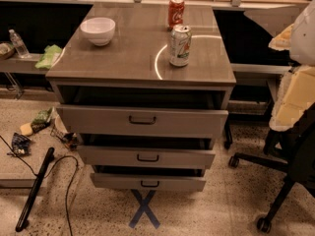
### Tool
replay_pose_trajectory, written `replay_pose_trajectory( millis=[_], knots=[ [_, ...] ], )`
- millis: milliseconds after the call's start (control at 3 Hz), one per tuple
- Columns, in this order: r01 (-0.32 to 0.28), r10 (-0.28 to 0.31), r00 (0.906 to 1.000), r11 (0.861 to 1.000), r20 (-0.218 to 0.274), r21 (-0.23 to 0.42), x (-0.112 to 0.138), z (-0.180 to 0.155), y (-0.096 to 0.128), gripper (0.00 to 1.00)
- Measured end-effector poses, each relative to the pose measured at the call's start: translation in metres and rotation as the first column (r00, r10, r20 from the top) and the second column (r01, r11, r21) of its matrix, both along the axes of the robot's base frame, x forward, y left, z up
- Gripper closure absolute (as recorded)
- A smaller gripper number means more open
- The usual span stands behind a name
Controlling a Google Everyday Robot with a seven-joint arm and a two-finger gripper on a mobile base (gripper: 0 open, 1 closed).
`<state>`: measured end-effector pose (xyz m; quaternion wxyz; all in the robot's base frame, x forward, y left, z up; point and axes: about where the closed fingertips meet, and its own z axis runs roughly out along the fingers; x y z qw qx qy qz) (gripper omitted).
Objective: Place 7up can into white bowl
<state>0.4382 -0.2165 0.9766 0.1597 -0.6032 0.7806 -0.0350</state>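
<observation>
Silvery, green-lettered 7up can point(180, 45) was seen upright on the table point(123, 58), well apart from the bowl point(98, 30); gripper point(302, 38) was glimpsed far right, its hold not discernible.

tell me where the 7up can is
Camera view: the 7up can stands on the right half of the cabinet top, just in front of the red cola can, white bowl at far left; the pincer is at the right edge.

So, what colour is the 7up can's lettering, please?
Green on the can, camera view; pincer at the right edge.
</observation>
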Motion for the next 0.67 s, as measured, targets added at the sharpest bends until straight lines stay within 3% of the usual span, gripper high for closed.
replay_pose_trajectory(
  millis=[333, 667],
  knots=[
    [0.000, 0.000, 1.0000, 1.000, 0.000, 0.000, 0.000, 0.000, 0.000, 0.00],
    [-0.011, 0.008, 0.9996, 0.996, 0.028, 0.093, 0.027, -0.006, 0.017, 0.00]
  ],
)
